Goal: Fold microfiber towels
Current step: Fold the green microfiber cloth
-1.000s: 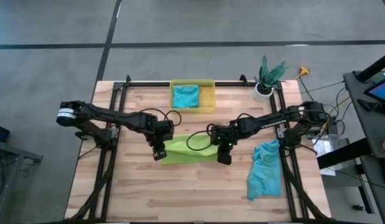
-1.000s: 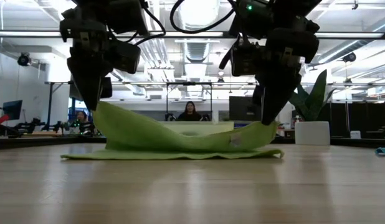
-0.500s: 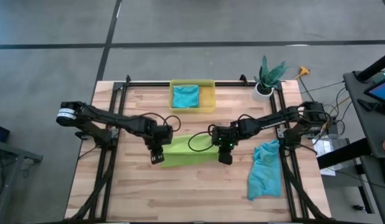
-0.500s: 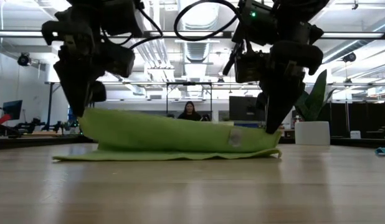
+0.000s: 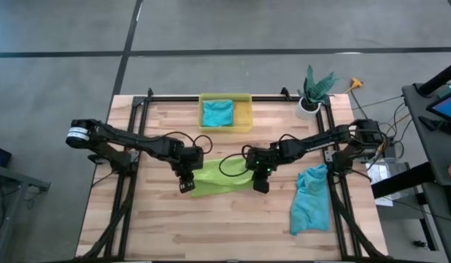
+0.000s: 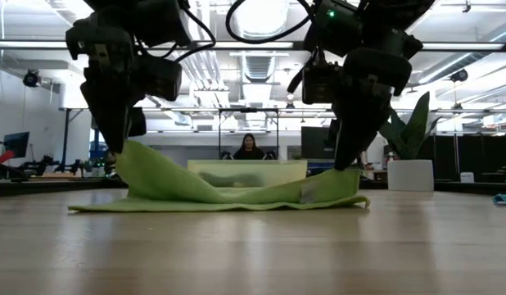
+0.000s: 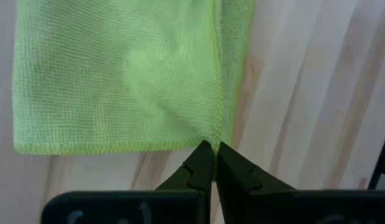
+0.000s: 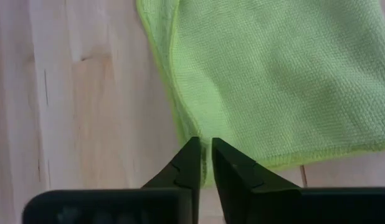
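1. Towels were the job here: a lime towel [image 5: 220,180] lay mid-table, folded over on itself, its long axis running left to right between the two arms.
2. At its left end, the left gripper [image 5: 186,185] stood clenched on the towel's corner; the left wrist view showed the fingers [image 7: 202,167] pressed together with the stitched hem pinched at their tips.
3. At its right end, the right gripper [image 5: 260,185] sat just over the other corner. The right wrist view showed a thin gap between its fingers [image 8: 188,163] with the towel edge running into it, so I judged it grasping loosely or starting to let go; which one, I could not tell.
4. From table height, the towel [image 6: 228,190] rose at both ends to the grippers and sagged to the wood in between.
5. Each arm was nearest its own end, and the towel lay directly ahead of and below each claw. Any coming move would likely be both grippers letting go of the corners.
6. Elsewhere, a teal towel [image 5: 217,112] lay in the yellow bin [image 5: 247,98] at the far edge, and another teal towel [image 5: 311,199] lay crumpled by the right edge.
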